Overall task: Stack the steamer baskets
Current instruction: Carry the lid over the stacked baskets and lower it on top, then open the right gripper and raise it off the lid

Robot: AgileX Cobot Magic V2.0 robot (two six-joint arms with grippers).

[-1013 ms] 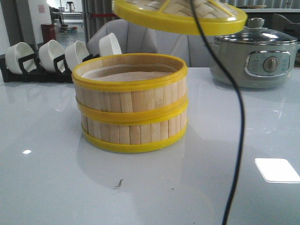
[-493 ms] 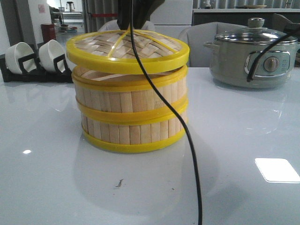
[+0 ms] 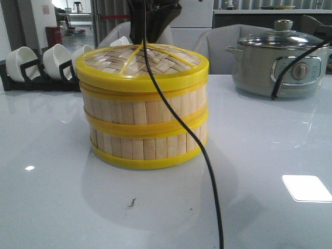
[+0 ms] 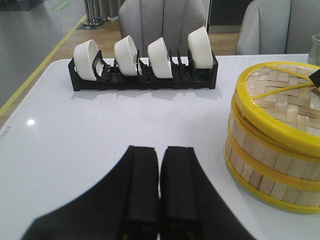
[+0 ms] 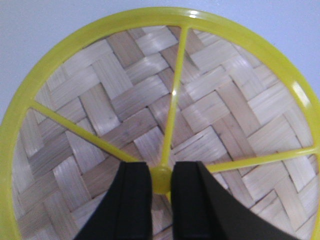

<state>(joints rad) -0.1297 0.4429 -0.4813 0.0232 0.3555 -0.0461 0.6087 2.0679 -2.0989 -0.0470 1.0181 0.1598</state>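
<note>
1. Baskets are up: two steamer baskets [image 3: 144,124] sit one on the other near the middle of the counter [image 3: 62,197], yellow rims lined up, so I'd judge the stacking proper done.
2. Capping is the step in hand. The woven lid [image 3: 142,65] lies on the top basket's rim, and it looks level and seated from the front.
3. Right hand [image 5: 160,200] comes down at a slant over the stack, its two dark fingers [image 5: 132,200] pinched on the lid's yellow knob [image 5: 161,180] at the hub of the spokes.
4. Left hand [image 4: 159,190] hangs off to the side over bare counter, fingers pressed together on nothing, well clear of the stack.
5. Next move, as I read it: spread the right fingers and lift straight up. Any sideways drag could slide the lid off its rim.
6. One thing to watch is the black cable [image 3: 199,150] drooping across the front of the stack; it could snag.
7. Surface is glossy pale grey, throwing back ceiling lights.
8. Toward the far left edge, a black rack of white bowls [image 4: 145,65]; toward the far right, a grey-green electric pot [image 3: 280,62] with glass lid. Grey chairs [image 4: 160,22] stand beyond.
</note>
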